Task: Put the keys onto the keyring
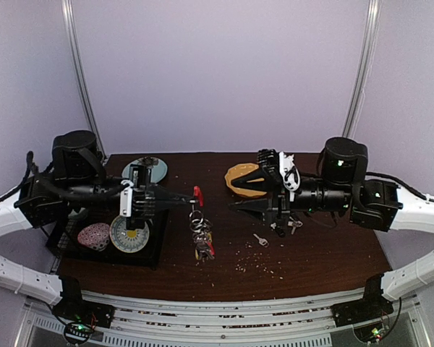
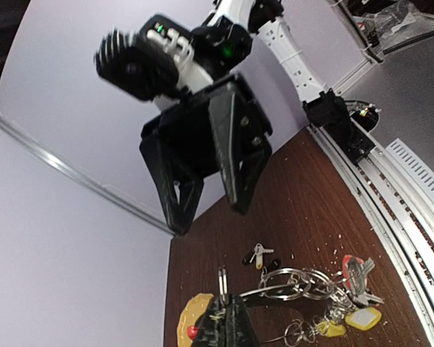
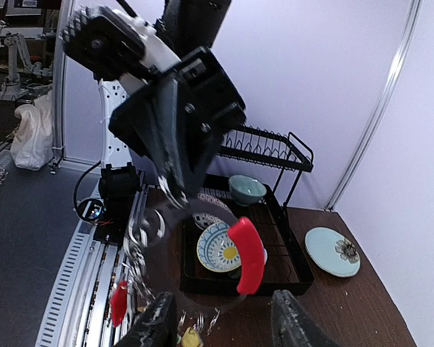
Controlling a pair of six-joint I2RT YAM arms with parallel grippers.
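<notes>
My left gripper [image 1: 190,202] is shut on the keyring [image 1: 198,219] and holds it up by its thin wire beside the red curved section [image 1: 197,195]. Its bunch of keys and coloured tags [image 1: 204,246] hangs above the table. In the left wrist view the fingertips [image 2: 229,309] pinch the wire, and the ring loops [image 2: 296,283] spread to the right. My right gripper [image 1: 239,204] is open and empty, facing the ring from the right. In the right wrist view [image 3: 224,329] the red section [image 3: 247,254] hangs just ahead of it. A loose silver key [image 1: 260,239] lies on the table. Black-headed keys [image 2: 259,254] lie under the right arm.
A yellow plate [image 1: 247,181] sits behind the right gripper. A black dish rack [image 1: 155,242] with patterned plates stands at the left, with a teal bowl [image 3: 246,189] in it. A light blue plate [image 1: 145,170] lies behind the rack. Crumbs are scattered on the brown table [image 1: 325,253].
</notes>
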